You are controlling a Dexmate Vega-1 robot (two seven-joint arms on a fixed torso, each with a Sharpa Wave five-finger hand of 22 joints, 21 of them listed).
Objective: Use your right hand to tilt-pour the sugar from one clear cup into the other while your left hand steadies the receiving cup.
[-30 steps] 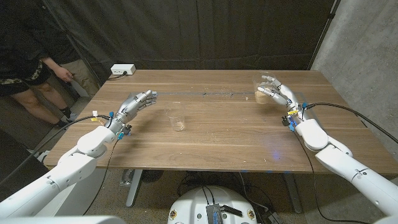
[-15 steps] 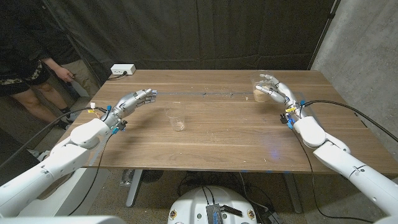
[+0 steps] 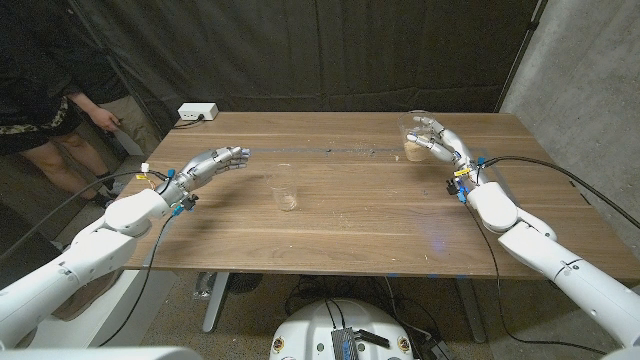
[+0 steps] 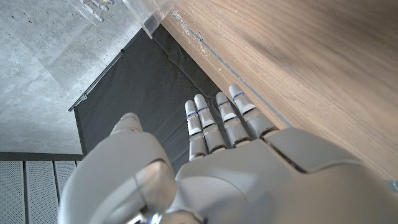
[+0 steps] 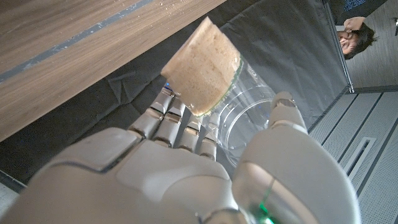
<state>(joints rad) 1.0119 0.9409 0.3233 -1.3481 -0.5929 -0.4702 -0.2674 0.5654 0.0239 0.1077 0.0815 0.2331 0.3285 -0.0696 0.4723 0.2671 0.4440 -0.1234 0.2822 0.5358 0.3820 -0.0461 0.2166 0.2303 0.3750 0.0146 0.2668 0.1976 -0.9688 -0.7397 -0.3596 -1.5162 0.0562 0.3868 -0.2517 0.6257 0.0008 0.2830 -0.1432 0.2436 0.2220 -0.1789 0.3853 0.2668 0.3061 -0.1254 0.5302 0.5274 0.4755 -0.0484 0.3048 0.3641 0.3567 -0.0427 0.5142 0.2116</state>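
Wooden counter: right hand grips sugar cup, lifted; left hand spread, apart from empty cup. Pouring not begun.

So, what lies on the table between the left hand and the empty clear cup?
Nothing: in the head view, only bare wood lies between the left hand and the empty cup.
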